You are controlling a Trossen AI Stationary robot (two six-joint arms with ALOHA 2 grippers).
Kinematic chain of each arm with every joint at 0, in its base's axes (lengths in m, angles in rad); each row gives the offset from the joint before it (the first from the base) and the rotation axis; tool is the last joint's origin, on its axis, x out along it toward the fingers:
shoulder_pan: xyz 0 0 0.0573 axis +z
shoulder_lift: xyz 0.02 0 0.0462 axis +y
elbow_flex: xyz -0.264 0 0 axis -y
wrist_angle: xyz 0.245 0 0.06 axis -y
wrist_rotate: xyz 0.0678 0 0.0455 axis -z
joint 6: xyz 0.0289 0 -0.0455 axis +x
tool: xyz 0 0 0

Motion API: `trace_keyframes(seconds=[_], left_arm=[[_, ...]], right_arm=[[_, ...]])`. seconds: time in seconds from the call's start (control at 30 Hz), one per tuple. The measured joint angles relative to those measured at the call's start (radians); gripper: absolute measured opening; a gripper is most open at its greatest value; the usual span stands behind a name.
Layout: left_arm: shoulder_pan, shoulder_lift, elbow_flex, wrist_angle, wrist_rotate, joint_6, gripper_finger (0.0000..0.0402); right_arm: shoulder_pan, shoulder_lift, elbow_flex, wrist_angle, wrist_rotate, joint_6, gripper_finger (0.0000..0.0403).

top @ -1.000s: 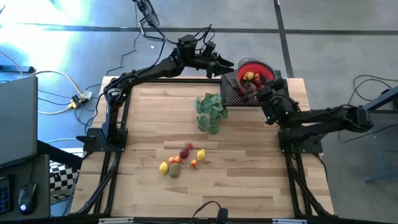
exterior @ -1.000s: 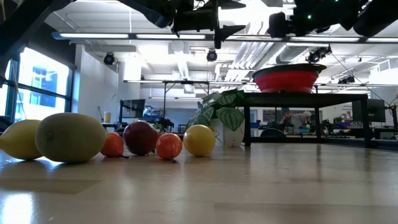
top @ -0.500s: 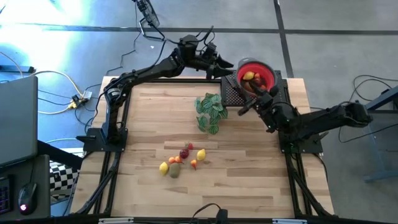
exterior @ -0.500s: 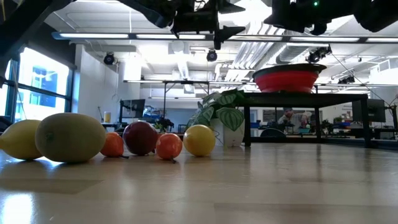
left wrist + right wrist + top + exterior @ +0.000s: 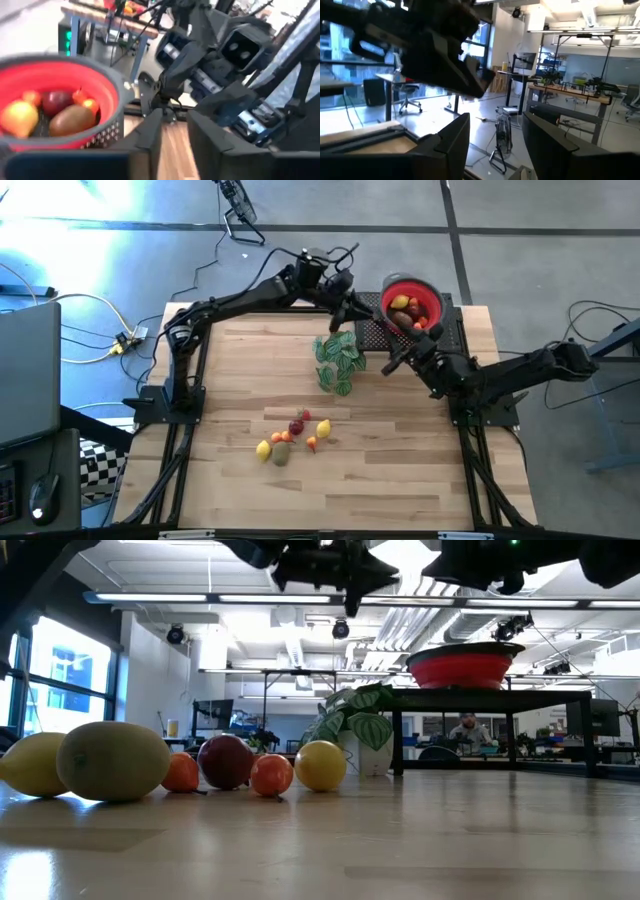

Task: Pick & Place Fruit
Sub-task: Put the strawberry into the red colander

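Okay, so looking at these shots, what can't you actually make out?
- Fruit in the red bowl, low view: hidden behind its wall.
- Full count in the bowl, left wrist view: the left gripper and the picture's edge cut it off.
- Pile of fruit on the table, high view: too small and bunched to count surely.
- Right gripper, high view: too small to see whether it holds anything.

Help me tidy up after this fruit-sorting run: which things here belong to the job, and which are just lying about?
Part of the job:
- loose fruit on the table
- fruit already in the red bowl
- red bowl
- black stand under it

Just lying about:
- green leafy plant
- laptop
- mouse
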Motion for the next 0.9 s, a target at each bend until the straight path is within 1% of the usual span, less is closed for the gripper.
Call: trace_keyframes(seconds=[0.1, 0.17, 0.23, 0.33, 0.43, 0.53, 0.67, 0.73, 0.83, 0.9], left_arm=[[-0.018, -0.023, 0.001, -0.035, -0.023, 0.062, 0.0037], [-0.03, -0.031, 0.001, -0.049, -0.026, 0.077, 0.0012], [-0.03, -0.037, 0.001, -0.073, -0.026, 0.081, 0.0005], [-0.028, -0.056, -0.022, -0.096, -0.048, 0.092, 0.001], [-0.028, -0.1, -0.091, -0.101, -0.065, 0.104, 0.0005], [-0.028, -0.164, -0.196, -0.07, -0.101, 0.12, 0.0002], [-0.028, -0.295, -0.389, 0.063, -0.153, 0.119, 0.0001], [-0.028, -0.368, -0.496, 0.156, -0.176, 0.119, 0.0001], [-0.028, -0.469, -0.653, 0.279, -0.184, 0.119, 0.0001], [-0.028, -0.534, -0.748, 0.338, -0.191, 0.115, 0.0001]], right_arm=[[0.01, 0.0, 0.0, -0.028, 0.0, 0.0, 0.0171], [0.014, 0.0, 0.0, -0.04, 0.0, 0.001, 0.0171], [0.021, 0.0, 0.0, -0.043, 0.0, 0.002, 0.0171], [0.034, 0.0, 0.0, -0.043, 0.0, 0.003, 0.0171], [0.047, 0.0, 0.0, -0.046, 0.0, 0.003, 0.0171], [0.052, 0.0, 0.0, -0.047, 0.016, 0.003, 0.0171], [0.051, 0.0, 0.0, -0.047, 0.02, 0.003, 0.0171], [0.051, 0.0, 0.0, -0.047, 0.012, 0.004, 0.0171], [0.043, 0.0, 0.0, -0.047, -0.025, 0.019, 0.0171], [0.028, 0.0, 0.0, -0.048, -0.075, 0.066, 0.0171]])
